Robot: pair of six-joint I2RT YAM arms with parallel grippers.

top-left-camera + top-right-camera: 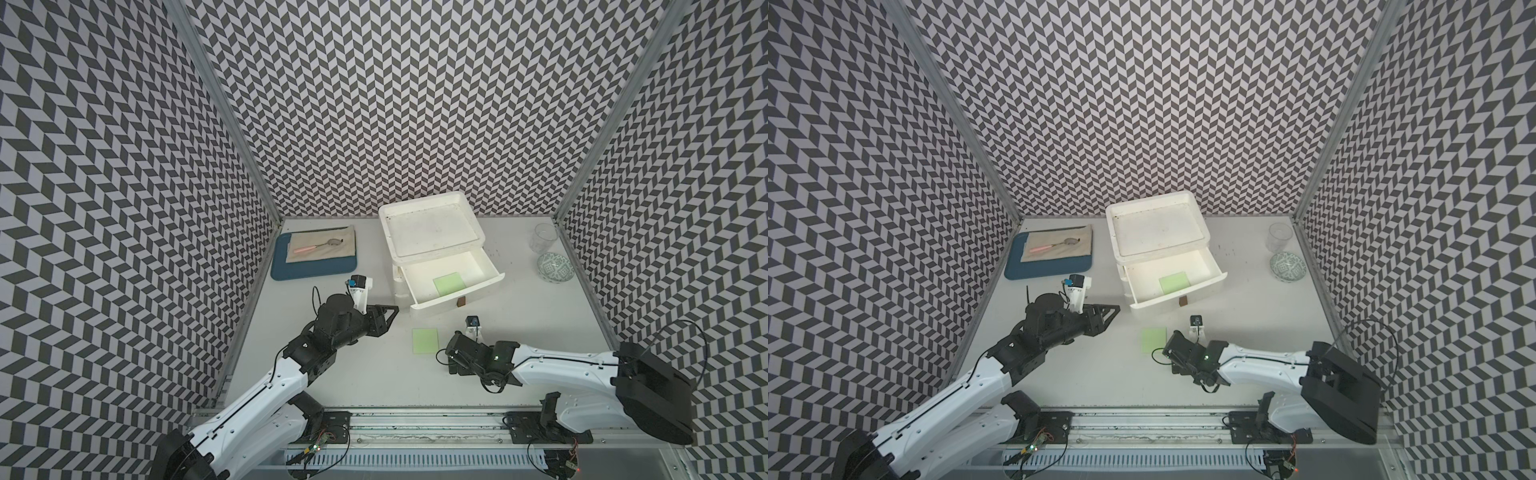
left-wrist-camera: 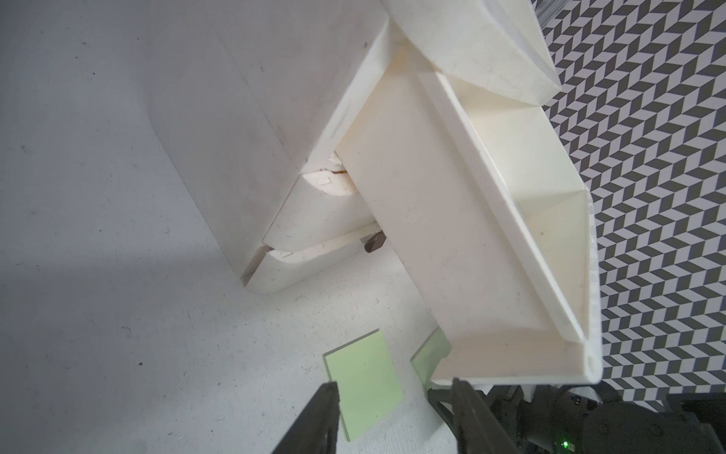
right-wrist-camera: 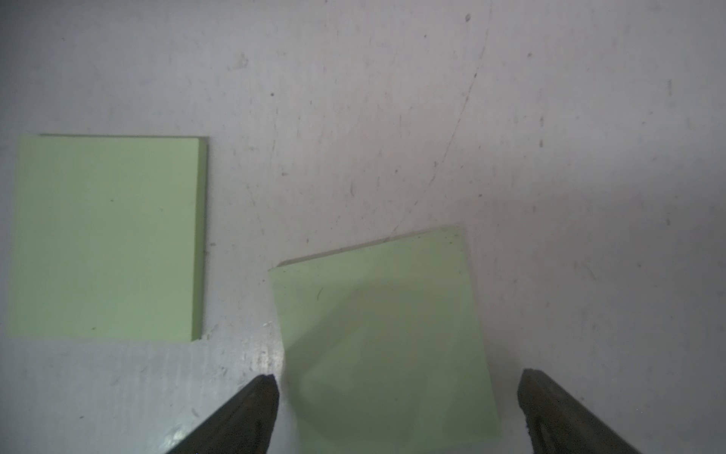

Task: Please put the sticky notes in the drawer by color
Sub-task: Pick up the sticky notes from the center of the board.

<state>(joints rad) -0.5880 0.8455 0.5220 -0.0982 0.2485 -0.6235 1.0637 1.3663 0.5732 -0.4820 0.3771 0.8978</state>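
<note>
Top views, drawers: white drawer unit (image 1: 436,257) at the back of the table (image 1: 365,374); its top drawer (image 1: 457,298) is pulled out.
Top views, notes: first green note (image 1: 449,283) in the top drawer; second green note (image 1: 425,340) on the table, between the left gripper (image 1: 392,312) and the right gripper (image 1: 454,365).
Left wrist: left gripper has its fingers apart, holding nothing, near the drawer unit.
Right wrist: right gripper spread wide, a finger on each side of the third green note (image 3: 387,338), flat on the table.
</note>
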